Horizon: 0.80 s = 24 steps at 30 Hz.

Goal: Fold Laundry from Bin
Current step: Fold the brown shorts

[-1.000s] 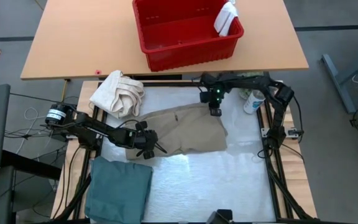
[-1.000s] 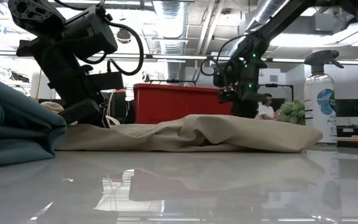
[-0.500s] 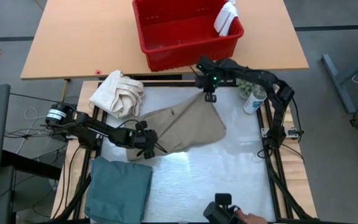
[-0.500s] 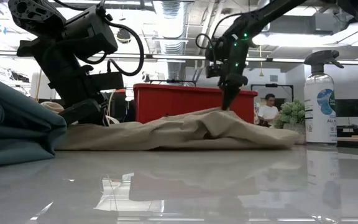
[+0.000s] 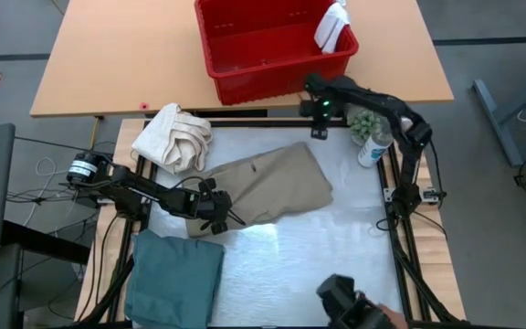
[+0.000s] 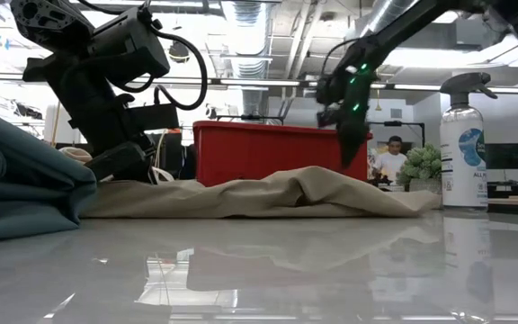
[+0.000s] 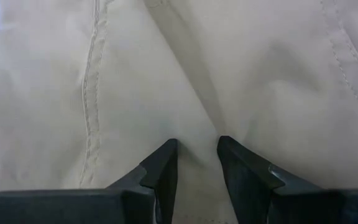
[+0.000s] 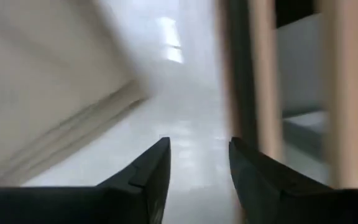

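The tan trousers (image 5: 272, 187) lie spread on the white table top, slack and rumpled in the low view (image 6: 268, 193). My left gripper (image 5: 219, 215) sits low at their near left part, part open on the cloth (image 7: 197, 165). My right gripper (image 5: 320, 126) hangs open above the table beyond the trousers' far right corner, just in front of the red bin (image 5: 272, 46); only bare table shows between its fingers (image 8: 197, 168). A small white cloth (image 5: 333, 26) hangs over the bin's right rim. A folded teal garment (image 5: 176, 279) lies at the near left. My left gripper rests on the trousers' cloth (image 7: 197, 134) with its two fingers apart, near the trousers' near left edge. The fingers come slanting down from the table's left. The trousers rest on the table.
A cream bundled cloth (image 5: 173, 137) lies at the far left corner of the white table. A spray bottle (image 5: 373, 146) and a small green plant (image 5: 365, 122) stand at the right edge. A person's hand with a dark device (image 5: 354, 311) shows at the near edge.
My right gripper, shut on the trousers' far right part, drew it up and toward the far edge, then opened and let go, rising on toward the bin. The cloth fell back flat, its right part now lying closer in; the left part stayed put.
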Available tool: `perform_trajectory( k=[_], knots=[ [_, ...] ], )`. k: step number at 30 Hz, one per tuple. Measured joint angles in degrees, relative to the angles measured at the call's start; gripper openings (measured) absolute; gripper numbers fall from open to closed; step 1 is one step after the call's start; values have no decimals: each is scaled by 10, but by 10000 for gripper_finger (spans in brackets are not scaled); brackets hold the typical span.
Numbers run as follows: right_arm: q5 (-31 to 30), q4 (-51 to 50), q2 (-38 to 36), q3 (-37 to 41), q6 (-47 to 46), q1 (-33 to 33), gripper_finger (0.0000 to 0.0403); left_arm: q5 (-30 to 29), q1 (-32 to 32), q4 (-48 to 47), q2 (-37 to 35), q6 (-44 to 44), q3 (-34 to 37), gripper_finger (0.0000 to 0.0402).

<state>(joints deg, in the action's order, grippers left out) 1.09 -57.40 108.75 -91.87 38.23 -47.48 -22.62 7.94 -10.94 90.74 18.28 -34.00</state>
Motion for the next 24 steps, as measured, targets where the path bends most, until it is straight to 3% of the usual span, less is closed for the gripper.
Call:
perform_trajectory(
  k=[6,8,14,20,24],
  knots=[
    [332,-103,-87,14,-45,15,189,-8,0,2,0,0,0,115],
    [365,-113,-124,37,-31,48,186,-8,0,2,0,0,1,115],
    [186,-105,-235,166,-14,179,187,-8,0,2,0,11,1,115],
    [116,-14,-296,319,-80,275,211,-7,0,6,0,8,1,116],
    [71,28,-301,372,-125,330,230,-6,0,7,0,8,2,115]
  ],
)
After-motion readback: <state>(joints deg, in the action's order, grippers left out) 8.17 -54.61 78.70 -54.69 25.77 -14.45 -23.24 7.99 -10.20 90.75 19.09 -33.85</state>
